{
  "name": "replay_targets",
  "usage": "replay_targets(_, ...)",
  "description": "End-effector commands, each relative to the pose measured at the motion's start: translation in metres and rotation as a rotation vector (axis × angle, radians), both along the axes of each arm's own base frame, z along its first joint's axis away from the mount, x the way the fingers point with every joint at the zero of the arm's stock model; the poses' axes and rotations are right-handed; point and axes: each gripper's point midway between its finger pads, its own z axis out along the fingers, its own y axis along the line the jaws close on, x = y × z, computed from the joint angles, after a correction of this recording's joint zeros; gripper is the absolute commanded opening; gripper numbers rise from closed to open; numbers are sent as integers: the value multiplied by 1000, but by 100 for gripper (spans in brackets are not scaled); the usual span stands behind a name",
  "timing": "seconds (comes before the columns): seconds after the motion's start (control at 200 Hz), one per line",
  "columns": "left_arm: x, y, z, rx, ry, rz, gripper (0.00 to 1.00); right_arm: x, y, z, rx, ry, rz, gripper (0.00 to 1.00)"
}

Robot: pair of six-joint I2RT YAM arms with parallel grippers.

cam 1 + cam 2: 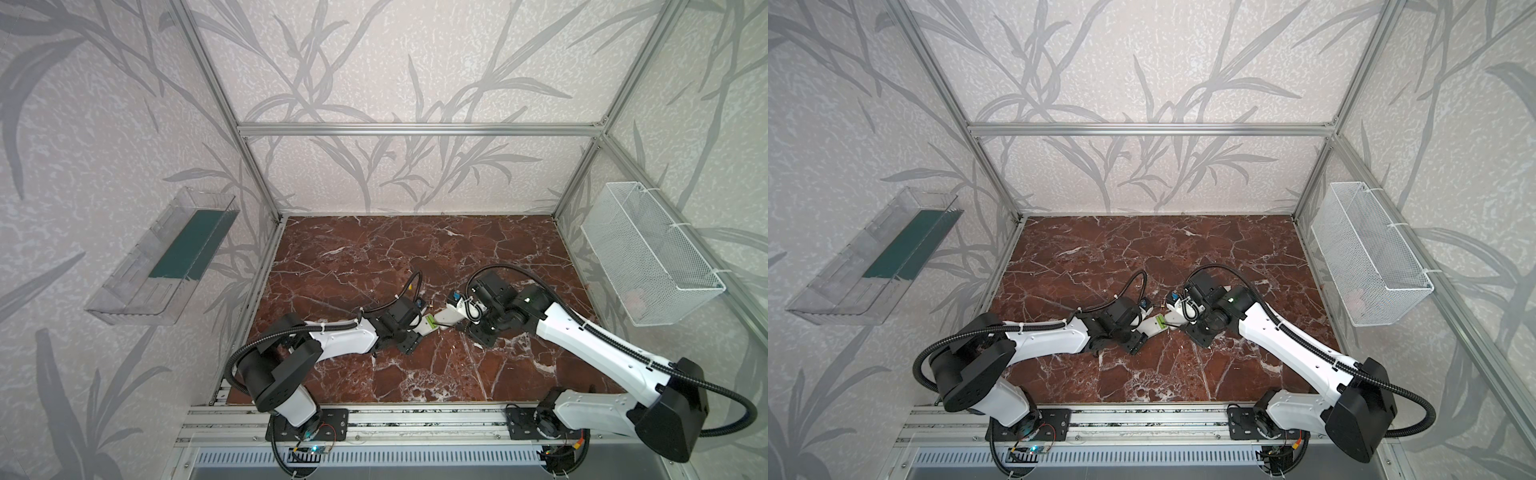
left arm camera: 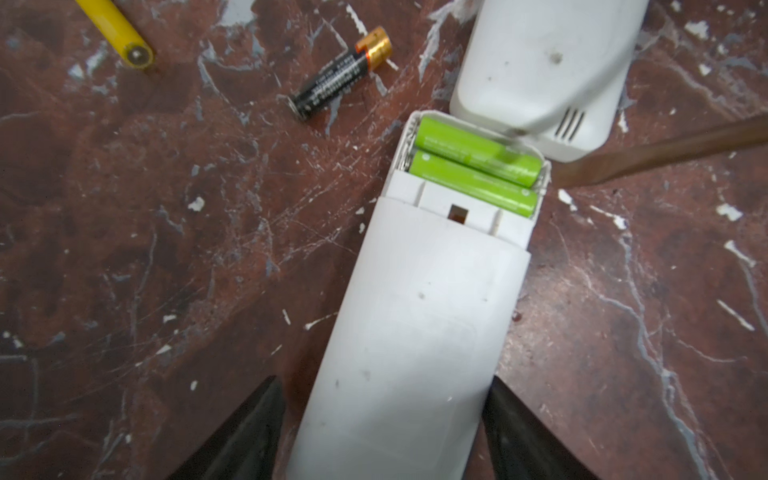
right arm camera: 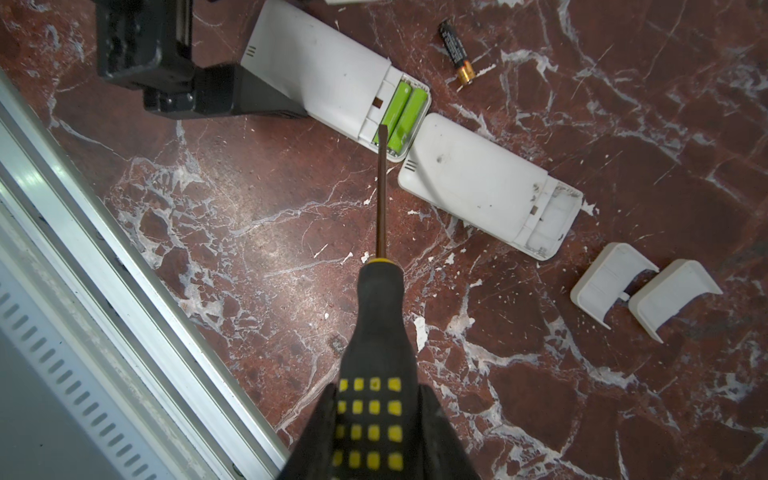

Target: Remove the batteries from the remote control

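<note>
Soft, even light is cast, pale glare is seen on the counter ahead of the right hand, and the fingers of the left hand are blurred.

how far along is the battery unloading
Done: both covers off, one remote empty, black battery loose on the table. In hand: right gripper aims the screwdriver at the green batteries; left gripper straddles the loaded remote. Left: both green batteries.
</note>
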Motion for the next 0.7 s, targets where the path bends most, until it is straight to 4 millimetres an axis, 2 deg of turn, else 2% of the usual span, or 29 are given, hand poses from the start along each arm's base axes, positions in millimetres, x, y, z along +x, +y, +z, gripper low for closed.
replay_targets(0.0,-4,3,-10,24,14,-10,71,1,3,11,12,-6,22,0)
replay_targets(0.24,-7,2,-18,36,36,-20,63,-2,3,8,-5,12,36,0)
replay_targets(0.42,-7,6,-21,57,36,-11,49,-1,2,5,-31,18,43,0)
replay_targets(0.695,-11,9,-24,72,41,-34,41,7,8,6,-25,-14,63,0)
